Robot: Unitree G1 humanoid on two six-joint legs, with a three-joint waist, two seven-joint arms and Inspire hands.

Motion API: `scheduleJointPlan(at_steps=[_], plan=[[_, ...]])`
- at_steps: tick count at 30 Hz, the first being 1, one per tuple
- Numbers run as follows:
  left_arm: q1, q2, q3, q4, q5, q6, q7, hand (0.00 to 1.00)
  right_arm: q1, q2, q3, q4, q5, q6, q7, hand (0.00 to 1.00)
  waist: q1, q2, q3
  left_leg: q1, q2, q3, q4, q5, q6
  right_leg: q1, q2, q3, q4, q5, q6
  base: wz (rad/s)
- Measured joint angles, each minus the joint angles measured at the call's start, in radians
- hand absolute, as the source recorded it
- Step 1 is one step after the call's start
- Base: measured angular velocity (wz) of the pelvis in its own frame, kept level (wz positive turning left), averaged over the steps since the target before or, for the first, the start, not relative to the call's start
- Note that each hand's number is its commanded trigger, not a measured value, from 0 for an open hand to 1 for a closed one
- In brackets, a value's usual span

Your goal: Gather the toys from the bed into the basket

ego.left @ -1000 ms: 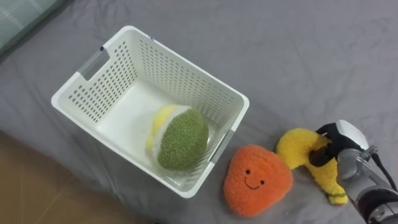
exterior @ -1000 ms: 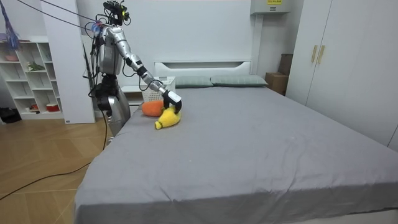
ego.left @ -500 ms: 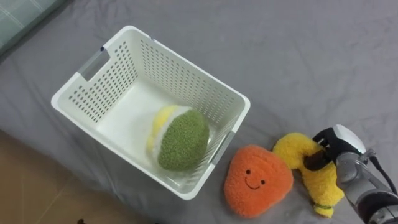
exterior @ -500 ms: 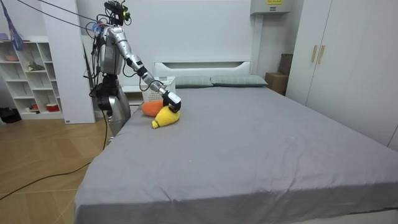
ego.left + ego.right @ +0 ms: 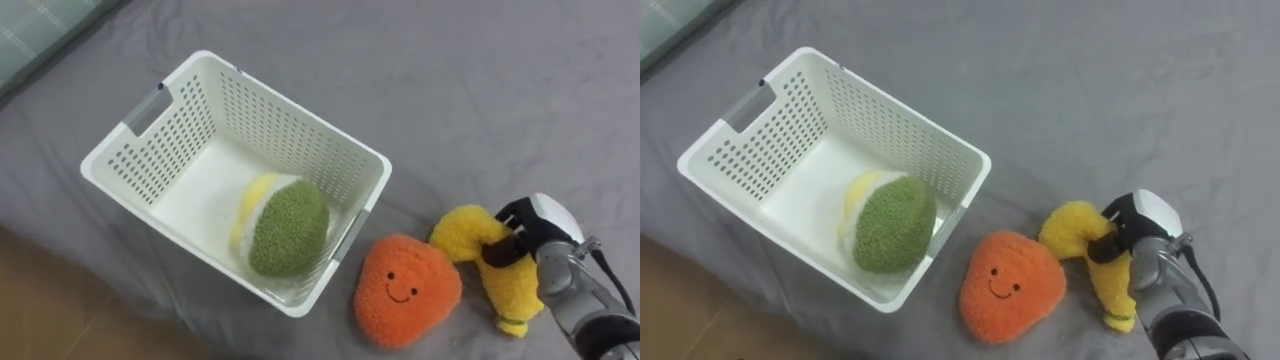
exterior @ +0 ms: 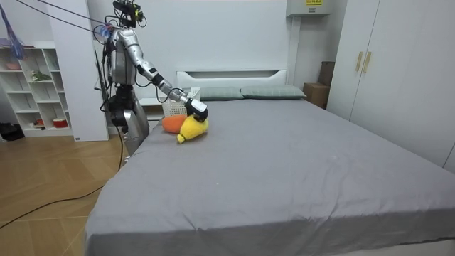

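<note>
On the grey bed (image 5: 480,90), the robot's right hand (image 5: 548,225) has its dark fingers curled round the middle of a yellow banana-shaped plush toy (image 5: 465,235). Just to the left of the hand lies an orange plush toy with a smiling face (image 5: 405,290). Farther left stands a white perforated plastic basket (image 5: 290,140), with a green-and-yellow plush toy (image 5: 290,225) inside it.

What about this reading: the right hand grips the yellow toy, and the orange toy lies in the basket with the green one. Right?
Not quite. The orange toy lies on the bed outside the basket, between it and the yellow toy, as the left eye view shows. The right hand does grip the yellow toy, and the green toy is in the basket.
</note>
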Motion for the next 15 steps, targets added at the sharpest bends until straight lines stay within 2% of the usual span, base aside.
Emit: scheduleJointPlan(at_steps=[6,7,9,15], plan=[[0.037,-0.002,0.037,-0.017,-0.001,0.001,0.001,0.00,0.010,0.000,-0.017,-0.148,-0.001,0.003,0.002,1.00,-0.027,0.011,-0.0111,0.079,0.000,0.013,-0.028,0.000,0.001,0.060,0.000,0.021,-0.003,0.000,0.001,-0.07],[0.039,-0.002,0.037,-0.017,0.000,0.000,0.001,0.00,0.025,-0.001,-0.027,-0.178,0.000,0.001,0.001,1.00,-0.028,0.012,-0.0162,0.090,0.000,0.014,-0.031,0.000,0.001,0.071,0.001,0.021,-0.003,-0.001,0.001,0.00],[0.046,-0.002,0.037,-0.021,-0.001,0.000,0.002,0.00,0.047,-0.001,-0.027,-0.224,-0.001,0.000,0.000,1.00,-0.031,0.014,-0.0211,0.108,0.000,0.015,-0.036,0.000,0.001,0.086,0.001,0.021,-0.003,-0.001,0.001,0.00],[0.101,-0.016,0.098,-0.061,0.003,0.003,0.002,0.00,0.121,0.000,-0.059,-0.414,-0.014,0.014,0.035,1.00,-0.051,0.032,-0.0259,0.165,0.000,0.031,-0.050,0.000,0.001,0.128,0.000,0.040,-0.003,-0.003,0.005,-0.11]])
